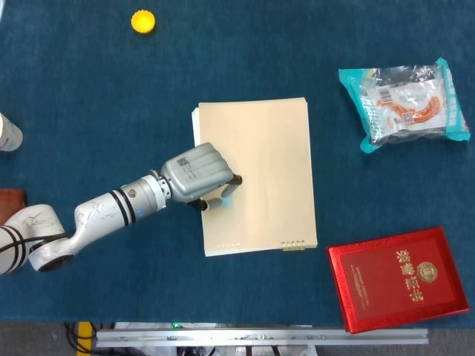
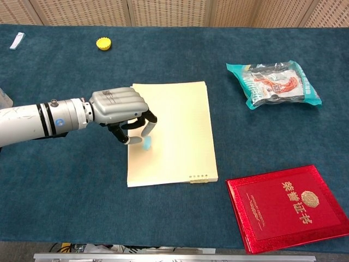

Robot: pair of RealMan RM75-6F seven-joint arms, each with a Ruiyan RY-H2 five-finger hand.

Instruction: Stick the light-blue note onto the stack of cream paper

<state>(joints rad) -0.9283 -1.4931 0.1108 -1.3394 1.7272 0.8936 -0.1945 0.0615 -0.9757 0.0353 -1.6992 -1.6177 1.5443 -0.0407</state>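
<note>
Note (image 2: 146,143) on paper stack (image 2: 180,131)

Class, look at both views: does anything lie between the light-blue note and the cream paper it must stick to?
Nothing visible does. The light-blue note sits under the left hand, right over the bare cream paper stack; whether it touches yet is unclear.

red booklet (image 2: 289,206), lower right of frame: gold Chinese characters left of a round gold emblem, too small to make out. snack bag (image 1: 404,103), upper right: printed label with barcode-like blocks, unreadable. hand (image 1: 197,175): small code patch, unreadable.
</note>
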